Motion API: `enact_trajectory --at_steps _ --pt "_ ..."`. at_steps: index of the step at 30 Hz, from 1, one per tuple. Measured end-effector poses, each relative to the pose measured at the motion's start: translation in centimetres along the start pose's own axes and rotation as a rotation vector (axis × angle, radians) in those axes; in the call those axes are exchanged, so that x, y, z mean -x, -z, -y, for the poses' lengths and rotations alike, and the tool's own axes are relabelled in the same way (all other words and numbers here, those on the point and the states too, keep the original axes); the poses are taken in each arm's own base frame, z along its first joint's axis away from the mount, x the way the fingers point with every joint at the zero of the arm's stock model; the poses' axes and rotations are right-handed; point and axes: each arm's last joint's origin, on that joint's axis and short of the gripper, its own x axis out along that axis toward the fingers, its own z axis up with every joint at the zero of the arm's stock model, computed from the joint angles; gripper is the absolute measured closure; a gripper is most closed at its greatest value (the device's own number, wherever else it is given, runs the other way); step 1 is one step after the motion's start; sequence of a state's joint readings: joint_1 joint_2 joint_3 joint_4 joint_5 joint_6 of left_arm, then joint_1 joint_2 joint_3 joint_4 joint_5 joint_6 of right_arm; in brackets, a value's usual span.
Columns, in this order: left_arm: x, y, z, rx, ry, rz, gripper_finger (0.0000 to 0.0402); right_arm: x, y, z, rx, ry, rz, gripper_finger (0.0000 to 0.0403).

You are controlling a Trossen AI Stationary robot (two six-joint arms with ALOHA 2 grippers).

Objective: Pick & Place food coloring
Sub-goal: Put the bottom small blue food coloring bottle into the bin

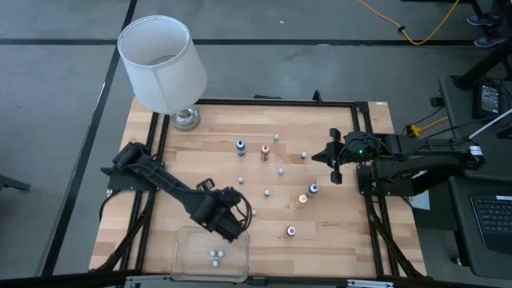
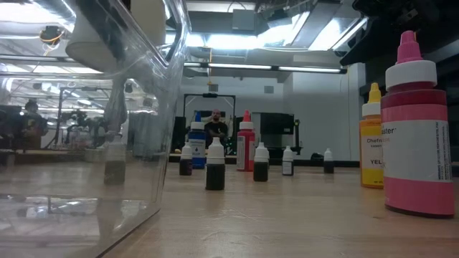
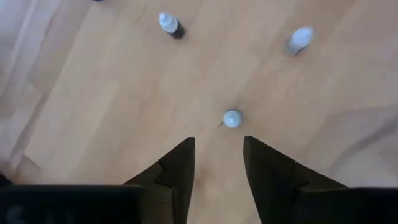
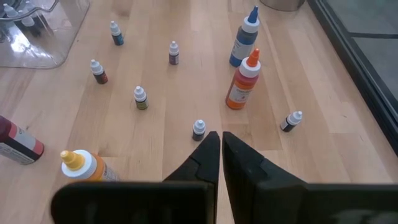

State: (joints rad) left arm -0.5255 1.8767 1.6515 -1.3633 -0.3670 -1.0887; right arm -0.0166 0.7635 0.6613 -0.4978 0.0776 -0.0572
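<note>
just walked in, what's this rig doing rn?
Sorting food coloring bottles into a clear plastic bin at the table's front. The left gripper hangs by the bin, fingers apart and empty, a small bottle just ahead of them. A few bottles are binned; the rest stand scattered. The right gripper waits shut at the right side.

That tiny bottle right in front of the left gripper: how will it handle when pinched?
The bottle stands upright on the table, narrow and tall for its base, so a glancing touch from one finger of the left gripper would probably tip it. Once down, its round body would likely roll. It looks light and stiff, so a centred pinch should hold.
</note>
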Motion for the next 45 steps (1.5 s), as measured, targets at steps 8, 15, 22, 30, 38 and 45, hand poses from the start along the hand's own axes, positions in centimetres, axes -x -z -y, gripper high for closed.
enact_trajectory --at_steps 8,15,22,30,38,45 --pt "-2.1 1.1 -3.5 0.052 0.079 0.071 0.0232 0.0 0.0 0.0 -0.001 0.000 -0.002 0.0379" --pt "-4.2 1.9 -6.8 0.055 0.269 0.038 0.0207 0.0 0.0 0.0 -0.004 0.000 -0.003 0.0379" --pt "-5.6 0.9 -7.4 0.046 0.350 0.008 0.0194 0.0 0.0 0.0 -0.027 0.000 -0.004 0.0379" --pt "-6.8 0.5 -6.0 0.036 0.402 -0.015 0.0194 0.0 0.0 0.0 -0.027 0.000 -0.003 0.0380" --pt "-9.0 0.6 -4.4 0.020 0.409 -0.070 0.0198 0.0 0.0 0.0 0.003 0.000 -0.003 0.0380" --pt "-10.8 0.8 -3.7 0.004 0.362 -0.114 0.0196 0.0 0.0 0.0 0.004 0.000 -0.003 0.0380"
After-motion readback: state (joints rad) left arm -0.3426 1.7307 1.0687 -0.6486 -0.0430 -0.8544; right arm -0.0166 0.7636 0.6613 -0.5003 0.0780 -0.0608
